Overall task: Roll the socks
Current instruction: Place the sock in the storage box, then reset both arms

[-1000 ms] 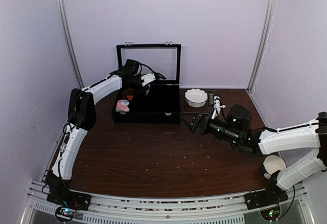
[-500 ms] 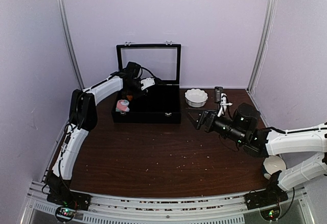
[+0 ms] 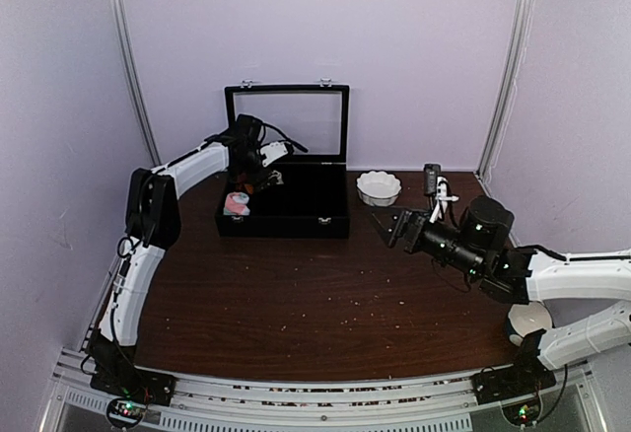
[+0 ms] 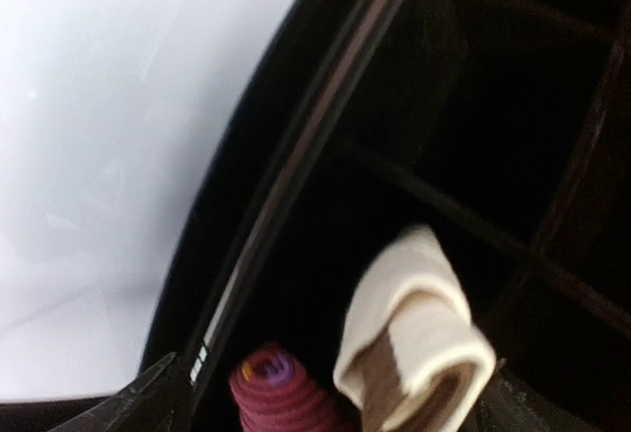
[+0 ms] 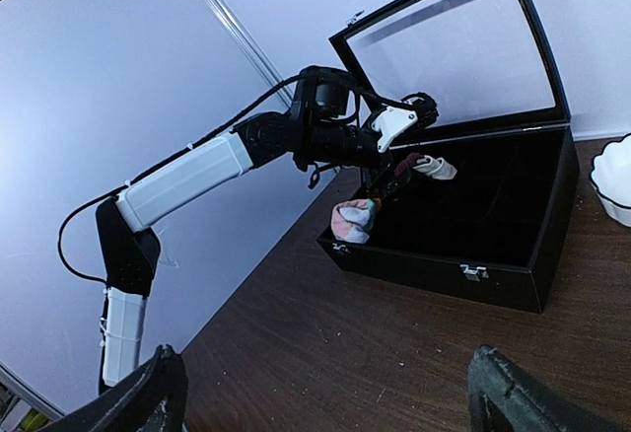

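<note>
Fingers (image 4: 148,402) of the left gripper (image 3: 264,176) stand wide apart inside the black box (image 3: 296,225), far-left part, clamped on nothing that I can see. Between them sits the cream sock (image 4: 414,343), rolled, just beside the dark red bundle (image 4: 276,397). Cannot tell if the roll rests on the box floor. The pink sock (image 3: 237,202) sits as a roll in the near-left corner of the box. The right gripper (image 5: 323,358) hovers over the table (image 3: 296,304) right of the box, spread wide and empty.

Risks, judged:
- The cream roll's outer flap looks loose, so a brush from a finger on withdrawal could unwind it.
- Closing here could catch the bundle along with the sock.
- The open lid (image 3: 286,121) stands just behind the wrist, so a careless lift could knock it.
</note>
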`<action>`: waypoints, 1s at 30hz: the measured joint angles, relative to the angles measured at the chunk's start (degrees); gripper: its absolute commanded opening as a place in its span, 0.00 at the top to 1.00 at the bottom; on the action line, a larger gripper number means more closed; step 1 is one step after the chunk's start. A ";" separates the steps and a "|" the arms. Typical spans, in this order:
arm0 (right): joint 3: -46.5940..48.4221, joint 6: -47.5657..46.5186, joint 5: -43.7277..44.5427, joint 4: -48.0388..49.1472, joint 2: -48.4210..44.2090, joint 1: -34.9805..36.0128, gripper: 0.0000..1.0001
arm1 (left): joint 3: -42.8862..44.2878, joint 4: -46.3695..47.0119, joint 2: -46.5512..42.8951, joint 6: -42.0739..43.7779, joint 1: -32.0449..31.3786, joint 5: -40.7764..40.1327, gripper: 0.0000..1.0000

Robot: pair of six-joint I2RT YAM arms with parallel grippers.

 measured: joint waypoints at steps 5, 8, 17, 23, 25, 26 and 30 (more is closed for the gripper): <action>0.35 0.00 0.02 -2.32 0.02 0.00 0.00 | -2.99 -4.70 -3.37 -2.58 0.44 2.27 0.02; 2.12 -0.70 0.00 -5.62 0.24 0.00 0.00 | -4.15 -9.01 -7.43 -4.33 0.44 5.60 0.02; 11.93 -6.97 0.00 -19.32 0.81 -2.38 0.00 | -11.58 -20.41 -32.06 -9.20 4.74 21.77 0.02; 10.03 -11.85 6.78 -29.24 -2.80 -9.68 0.00 | -46.75 -10.60 -54.03 -13.53 19.87 26.34 0.02; 7.43 -13.92 11.91 -30.36 -6.14 -11.72 0.00 | -61.22 -3.06 -59.39 -14.97 26.34 26.27 0.02; 5.97 -15.45 14.84 -30.21 -7.82 -12.41 0.00 | -68.28 0.81 -61.46 -15.80 29.31 26.23 0.02; 0.98 -20.72 27.45 -28.48 -10.95 -13.35 0.00 | -84.35 12.81 -63.67 -18.71 34.34 26.08 0.02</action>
